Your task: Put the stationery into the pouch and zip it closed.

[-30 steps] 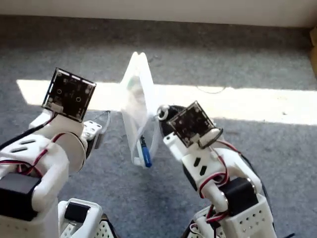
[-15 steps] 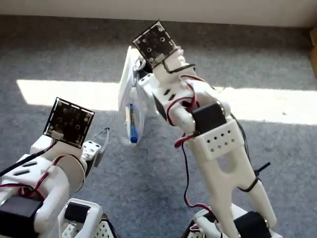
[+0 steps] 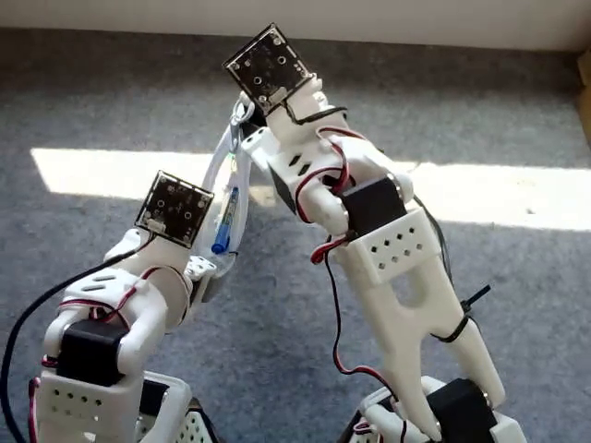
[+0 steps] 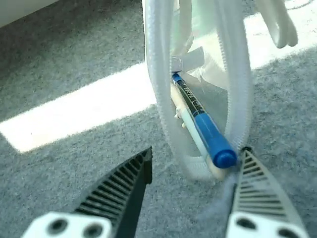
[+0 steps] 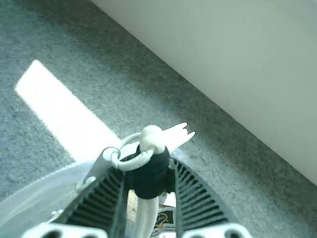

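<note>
Left jaws spread, lowered to pouch

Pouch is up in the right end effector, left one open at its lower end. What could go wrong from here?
1. The right end effector grips only the zipper pull; the pouch may swing or slip free.
2. The left end effector is open around the pouch's lower end, right by the blue pen; closing there might pinch it or push it out of the open zip.
</note>
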`<act>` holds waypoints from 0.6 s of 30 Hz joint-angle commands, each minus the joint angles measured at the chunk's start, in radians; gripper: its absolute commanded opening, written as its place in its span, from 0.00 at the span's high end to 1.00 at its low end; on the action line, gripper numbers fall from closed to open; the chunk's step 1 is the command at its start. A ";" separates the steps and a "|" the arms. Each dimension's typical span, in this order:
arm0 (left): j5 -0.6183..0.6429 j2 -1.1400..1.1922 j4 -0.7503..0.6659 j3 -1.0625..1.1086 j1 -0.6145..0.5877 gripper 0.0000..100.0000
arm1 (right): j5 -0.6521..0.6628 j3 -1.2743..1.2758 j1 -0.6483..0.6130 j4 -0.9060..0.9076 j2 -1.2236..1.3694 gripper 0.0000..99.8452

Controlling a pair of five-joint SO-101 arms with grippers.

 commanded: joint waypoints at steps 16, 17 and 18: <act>0.048 0.004 -0.505 0.177 -0.182 0.78 | -0.005 -0.090 -0.015 0.384 -0.314 1.00; 0.068 0.004 -0.548 0.199 -0.182 0.78 | -0.005 -0.093 -0.022 0.415 -0.331 1.00; 0.083 0.004 -0.583 0.219 -0.182 0.78 | -0.005 -0.091 -0.035 0.443 -0.349 1.00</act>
